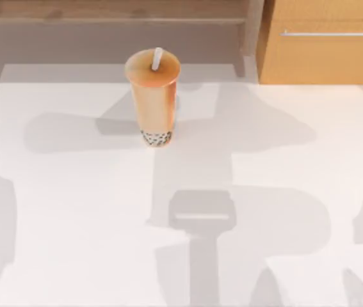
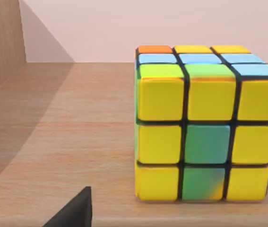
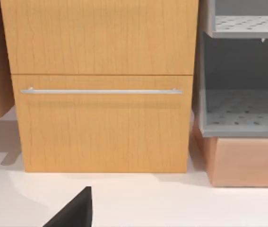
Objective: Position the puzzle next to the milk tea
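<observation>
The milk tea (image 1: pixel 153 96) stands upright at the back middle of the white table (image 1: pixel 72 224), a tall orange-tan cup with dark pearls at the bottom and a white straw in its lid. In the left wrist view the puzzle (image 2: pixel 204 127) rests on a wooden board (image 2: pixel 77 132), close in front of the camera. Its near face is mostly yellow with two green squares, and its top carries blue, orange and yellow. A dark part of my left gripper (image 2: pixel 74 210) shows short of the cube and apart from it. A dark part of my right gripper (image 3: pixel 74 210) hangs over the table facing a cabinet.
A wooden cabinet (image 1: pixel 325 45) with a silver handle (image 3: pixel 100 91) stands at the back right. Beside it is a grey perforated rack (image 3: pixel 242 113). A wooden shelf (image 1: pixel 104 13) runs along the back. A wooden side wall (image 2: pixel 1 42) rises beside the puzzle's board.
</observation>
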Action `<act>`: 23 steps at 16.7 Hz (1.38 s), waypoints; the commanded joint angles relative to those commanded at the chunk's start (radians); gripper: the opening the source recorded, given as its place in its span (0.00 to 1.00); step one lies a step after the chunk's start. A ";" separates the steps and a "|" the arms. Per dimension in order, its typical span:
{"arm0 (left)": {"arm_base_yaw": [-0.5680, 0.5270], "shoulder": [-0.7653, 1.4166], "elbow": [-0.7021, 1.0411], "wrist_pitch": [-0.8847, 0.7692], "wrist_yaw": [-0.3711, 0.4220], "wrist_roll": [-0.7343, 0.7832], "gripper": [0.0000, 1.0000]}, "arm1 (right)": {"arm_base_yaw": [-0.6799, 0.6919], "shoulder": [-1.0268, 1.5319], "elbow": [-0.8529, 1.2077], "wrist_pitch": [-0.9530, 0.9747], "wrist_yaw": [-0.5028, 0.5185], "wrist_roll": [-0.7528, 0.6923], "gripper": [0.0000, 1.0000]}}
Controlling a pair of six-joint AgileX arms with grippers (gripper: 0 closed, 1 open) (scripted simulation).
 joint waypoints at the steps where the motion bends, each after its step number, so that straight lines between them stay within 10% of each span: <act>1: -0.005 -0.003 -0.005 -0.001 -0.002 0.000 1.00 | 0.000 0.000 0.000 0.000 0.000 0.000 1.00; 19: -0.042 0.229 0.282 -0.052 -0.038 -0.001 1.00 | 0.000 0.000 0.000 0.000 0.000 0.000 1.00; 23: -0.042 0.229 0.282 -0.052 -0.038 -0.001 0.70 | 0.000 0.000 0.000 0.000 0.000 0.000 1.00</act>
